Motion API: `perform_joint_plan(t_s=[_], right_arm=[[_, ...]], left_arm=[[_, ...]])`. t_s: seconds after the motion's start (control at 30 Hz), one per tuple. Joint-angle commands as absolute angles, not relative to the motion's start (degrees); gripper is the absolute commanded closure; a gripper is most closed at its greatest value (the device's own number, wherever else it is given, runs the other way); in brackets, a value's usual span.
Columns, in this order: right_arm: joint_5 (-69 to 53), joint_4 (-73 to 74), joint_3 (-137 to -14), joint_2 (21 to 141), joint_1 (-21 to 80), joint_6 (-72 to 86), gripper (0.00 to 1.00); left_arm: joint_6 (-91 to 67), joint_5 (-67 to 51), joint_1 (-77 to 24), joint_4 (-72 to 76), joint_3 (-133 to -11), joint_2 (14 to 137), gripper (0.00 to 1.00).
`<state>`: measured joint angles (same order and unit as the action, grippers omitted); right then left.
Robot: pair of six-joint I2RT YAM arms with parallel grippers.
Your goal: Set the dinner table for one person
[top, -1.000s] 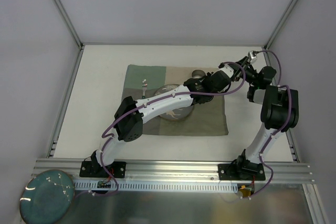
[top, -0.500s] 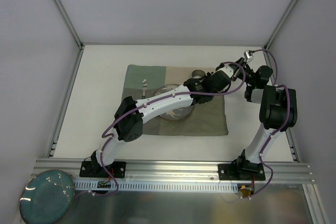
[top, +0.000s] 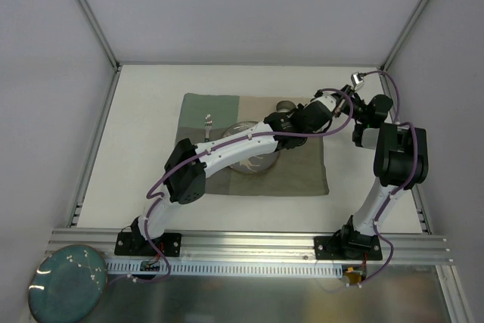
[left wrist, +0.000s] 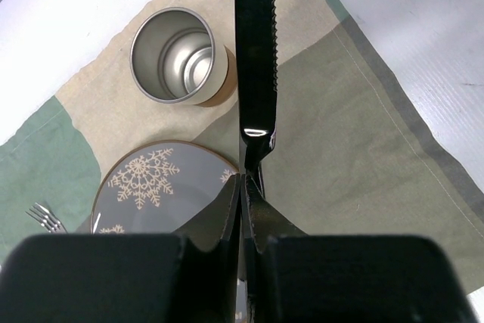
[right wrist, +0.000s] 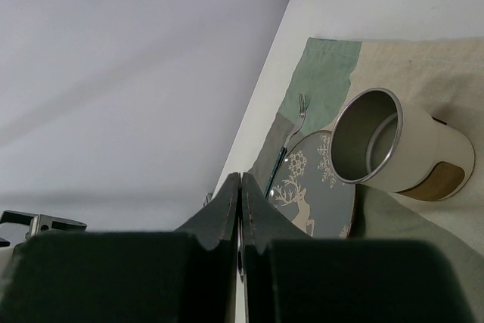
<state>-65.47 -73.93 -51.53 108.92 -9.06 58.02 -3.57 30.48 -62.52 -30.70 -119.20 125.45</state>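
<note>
Plate (left wrist: 151, 179), fork (right wrist: 296, 122), steel cup (left wrist: 181, 54) laid on tabletop (left wrist: 423, 35) placemat (left wrist: 340, 126); black knife (left wrist: 257, 58) unplaced, clamped in left fingers (left wrist: 225, 213); right fingers (right wrist: 223, 209) pressed together

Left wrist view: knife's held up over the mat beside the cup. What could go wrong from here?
1. The left gripper pinches the knife only by its very end, so it could pivot or slip out.
2. The knife hangs close beside the cup and near the plate; a drop or swing might tip the cup.
3. The right gripper, shut, is close by, so the arms could collide.
</note>
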Motion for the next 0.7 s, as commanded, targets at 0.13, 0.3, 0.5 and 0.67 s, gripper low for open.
perform_joint_plan(t_s=[0.13, 0.3, 0.5, 0.67], right_arm=[[-67.23, -83.14, -54.14, 106.79, -8.70, 59.76, 1.00], [-68.11, -83.85, -54.67, 105.74, -8.88, 60.99, 1.00], [-69.69, -83.94, -55.81, 102.31, -9.93, 62.31, 1.00], [-70.66, -83.94, -56.78, 99.41, -12.39, 63.98, 1.00]], left_arm=[[-3.34, 30.76, -61.70, -30.50, -119.97, 122.43, 1.00], [-3.87, 28.58, -59.68, -30.24, -117.17, 121.82, 1.00], [-3.51, 23.91, -55.91, -29.97, -112.95, 118.75, 1.00], [-3.17, 17.86, -48.80, -27.95, -106.36, 111.10, 0.97]])
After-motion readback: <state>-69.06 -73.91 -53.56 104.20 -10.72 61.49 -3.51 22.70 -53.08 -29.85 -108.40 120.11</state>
